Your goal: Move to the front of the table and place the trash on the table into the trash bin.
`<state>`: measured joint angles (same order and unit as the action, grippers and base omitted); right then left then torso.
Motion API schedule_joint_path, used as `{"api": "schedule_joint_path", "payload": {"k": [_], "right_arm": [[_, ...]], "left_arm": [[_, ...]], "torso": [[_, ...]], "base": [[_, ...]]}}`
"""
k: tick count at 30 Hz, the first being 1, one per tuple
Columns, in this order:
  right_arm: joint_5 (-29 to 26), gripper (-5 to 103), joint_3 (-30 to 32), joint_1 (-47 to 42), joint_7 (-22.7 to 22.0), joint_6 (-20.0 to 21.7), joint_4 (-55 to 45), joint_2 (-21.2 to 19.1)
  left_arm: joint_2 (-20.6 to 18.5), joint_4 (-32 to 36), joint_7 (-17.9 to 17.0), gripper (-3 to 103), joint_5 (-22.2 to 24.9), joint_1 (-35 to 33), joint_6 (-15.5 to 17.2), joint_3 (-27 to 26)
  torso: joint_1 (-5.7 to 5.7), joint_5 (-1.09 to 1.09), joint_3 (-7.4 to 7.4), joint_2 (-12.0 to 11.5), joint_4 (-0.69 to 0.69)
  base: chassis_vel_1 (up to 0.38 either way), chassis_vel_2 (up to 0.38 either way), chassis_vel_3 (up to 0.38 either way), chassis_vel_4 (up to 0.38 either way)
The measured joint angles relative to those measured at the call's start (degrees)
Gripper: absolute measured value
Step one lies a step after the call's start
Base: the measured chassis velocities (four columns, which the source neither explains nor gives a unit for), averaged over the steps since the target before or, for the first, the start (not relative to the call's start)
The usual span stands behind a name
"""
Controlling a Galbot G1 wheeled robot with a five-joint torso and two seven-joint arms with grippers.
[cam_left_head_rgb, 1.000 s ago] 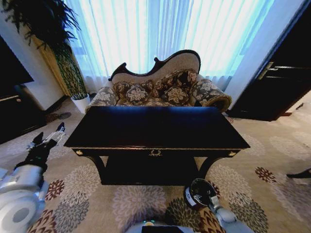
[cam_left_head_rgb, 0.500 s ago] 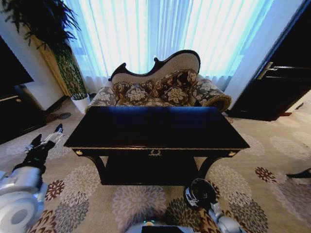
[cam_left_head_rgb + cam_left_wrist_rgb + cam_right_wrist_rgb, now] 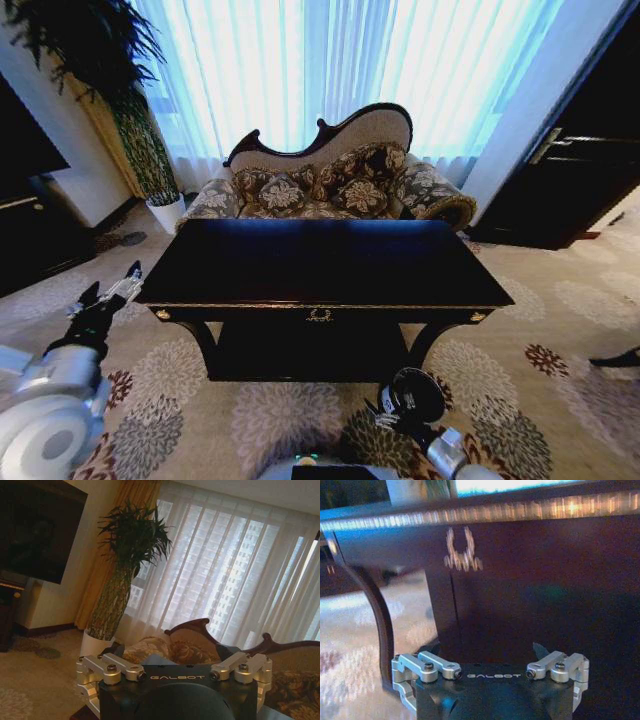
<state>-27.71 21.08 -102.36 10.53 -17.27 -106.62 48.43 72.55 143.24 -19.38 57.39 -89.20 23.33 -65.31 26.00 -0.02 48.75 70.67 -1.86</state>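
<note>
Table [image 3: 320, 262] ahead, left tool [image 3: 112, 293] open, empty

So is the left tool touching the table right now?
Apart. In the head view, carpet shows between the left tool and the table edge.

One table [image 3: 320, 262] stood ahead of both grippers. One trash bin [image 3: 412, 396] sat on the carpet just beside the right gripper [image 3: 384, 412]. One sofa [image 3: 330, 180] and one potted plant [image 3: 120, 90] stood beyond the left gripper [image 3: 108, 296]. Two grippers were counted.
</note>
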Motion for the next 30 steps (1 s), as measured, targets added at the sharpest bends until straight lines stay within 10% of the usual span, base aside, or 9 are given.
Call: {"api": "schedule_joint_path", "payload": {"k": [11, 21, 30], "right_arm": [[-8.86, 100, 9.08, 3.77, -8.16, 2.81, -16.88, -0.68], [-19.11, 100, 14.52, 15.86, -19.91, 9.87, -22.33, -1.97], [-13.84, 100, 10.84, 19.13, -20.16, 7.05, -20.74, 1.10]], "left_arm": [[-0.40, 0.00, -1.08, 100, 2.85, -0.66, 2.05, 0.22], [-8.28, 0.00, -1.27, 100, 5.40, 0.50, 1.41, -0.64], [-4.28, -0.04, 11.57, 100, -0.30, 0.23, -8.17, 0.07]], "torso": [[0.00, 0.01, 0.01, -0.02, 0.01], [0.01, 0.01, 0.02, -0.02, 0.00], [0.01, 0.01, 0.01, -0.02, 0.00]], "base": [[0.000, 0.000, 0.000, 0.000], [0.000, 0.000, 0.000, 0.000], [0.000, 0.000, 0.000, 0.000]]}}
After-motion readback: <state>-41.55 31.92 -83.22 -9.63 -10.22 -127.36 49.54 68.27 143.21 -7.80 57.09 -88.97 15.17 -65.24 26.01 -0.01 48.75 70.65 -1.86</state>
